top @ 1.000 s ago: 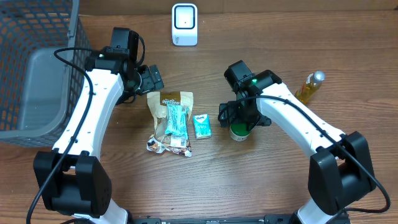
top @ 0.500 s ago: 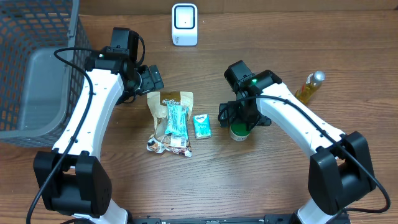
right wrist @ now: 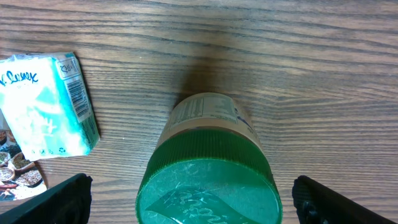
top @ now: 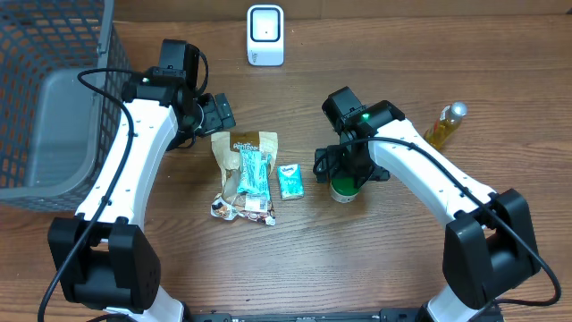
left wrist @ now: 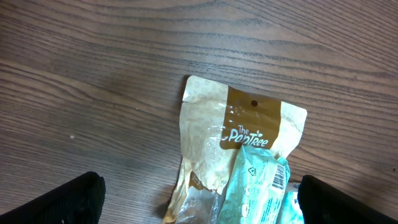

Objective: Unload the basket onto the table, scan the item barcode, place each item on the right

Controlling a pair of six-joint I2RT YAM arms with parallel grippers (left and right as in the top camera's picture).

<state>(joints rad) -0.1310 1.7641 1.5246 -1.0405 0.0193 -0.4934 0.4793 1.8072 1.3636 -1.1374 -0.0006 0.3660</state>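
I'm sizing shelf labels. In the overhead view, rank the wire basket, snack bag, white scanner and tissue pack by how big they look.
Largest to smallest:
1. wire basket
2. snack bag
3. white scanner
4. tissue pack

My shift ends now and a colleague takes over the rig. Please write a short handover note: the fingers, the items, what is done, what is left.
Left gripper: fingers open, holding nothing, above the top of the brown snack pouch.
Right gripper: fingers open, one on each side of the green-lidded jar, not closed on it.
Items: a teal packet lies on the pouch, with the tissue pack beside them. The jar stands upright. The scanner is at the far edge.
Done: no item is gripped or at the scanner.
Left: grip an item, probably the jar, and show its barcode to the scanner.
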